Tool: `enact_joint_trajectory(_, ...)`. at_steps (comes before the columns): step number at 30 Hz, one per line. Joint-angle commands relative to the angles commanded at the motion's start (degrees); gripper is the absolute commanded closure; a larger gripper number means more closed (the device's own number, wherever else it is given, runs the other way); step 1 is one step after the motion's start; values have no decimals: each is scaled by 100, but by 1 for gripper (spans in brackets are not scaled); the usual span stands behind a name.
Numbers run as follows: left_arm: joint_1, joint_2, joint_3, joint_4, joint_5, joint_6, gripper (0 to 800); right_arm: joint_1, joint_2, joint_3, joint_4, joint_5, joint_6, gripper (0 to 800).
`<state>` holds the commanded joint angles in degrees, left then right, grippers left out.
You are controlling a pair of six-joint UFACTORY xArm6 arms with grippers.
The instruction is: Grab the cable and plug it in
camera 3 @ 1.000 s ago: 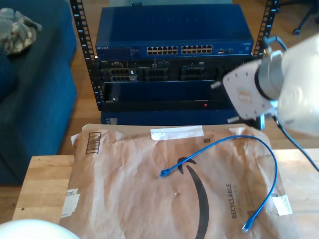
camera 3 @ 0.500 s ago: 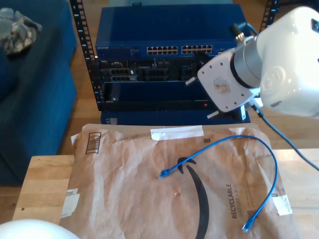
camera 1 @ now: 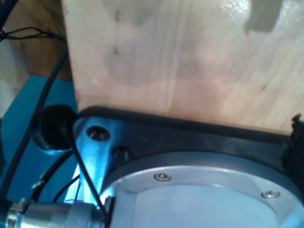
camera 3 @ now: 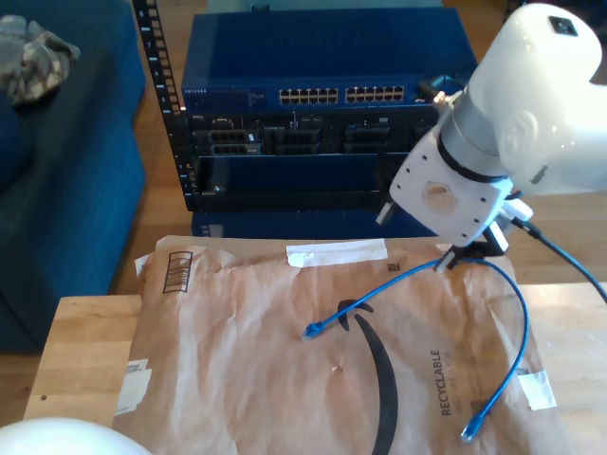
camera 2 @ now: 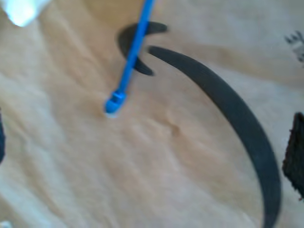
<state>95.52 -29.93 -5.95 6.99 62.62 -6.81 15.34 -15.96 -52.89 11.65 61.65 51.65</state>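
Observation:
The cable (camera 3: 512, 313) is thin and bright blue and lies in a loop on a brown paper mailer (camera 3: 237, 379). One plug (camera 3: 311, 330) rests near the mailer's middle by the black arrow print; the other plug (camera 3: 469, 432) lies near the front edge at the exterior view's right. The second wrist view looks down on a plug (camera 2: 114, 102) and the black arrow. My second gripper (camera 2: 148, 147) hangs above the mailer, open, with dark fingers (camera 2: 295, 156) at the picture's edges and nothing between them. Its white arm (camera 3: 512, 104) hovers over the cable's far bend. One dark finger (camera 1: 297, 137) of my first gripper shows.
A blue rack (camera 3: 322, 114) with a network switch and rows of ports (camera 3: 346, 95) stands behind the wooden table (camera 3: 85, 351). A dark blue couch (camera 3: 57, 171) is at the exterior view's left. A white rounded arm part (camera 3: 57, 438) sits at the front. The first wrist view shows wood (camera 1: 180, 61) and a round metal base (camera 1: 204, 190).
The white arm swung in from the exterior view's right and dropped lower, so its wrist now sits just above the cable's far bend. The cable has not moved.

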Motion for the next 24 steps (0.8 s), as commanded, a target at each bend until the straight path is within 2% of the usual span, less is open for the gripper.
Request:
enact_joint_trajectory(4, 0, 0, 0, 0, 0, 0, 0, 0, 123, -299, -9, 325, 404, 7)
enact_joint_trajectory(6, 0, 0, 0, 0, 0, 0, 0, -44, 527, -510, -18, 624, 774, 7)
enact_joint_trajectory(9, 0, 0, 0, 0, 0, 0, 0, -53, 774, -862, 0, 1178, 1275, 7)
enact_joint_trajectory(11, 0, 0, 0, 0, 0, 0, 0, -44, 800, -853, 0, 1275, 1714, 7)
enact_joint_trajectory(17, 0, 0, 0, 0, 0, 0, 0, 132, 809, -501, 53, 1196, 2224, 4)
enact_joint_trajectory(24, 0, 0, 0, 0, 0, 0, 0, 360, 835, -475, 70, 1178, 2295, 2)
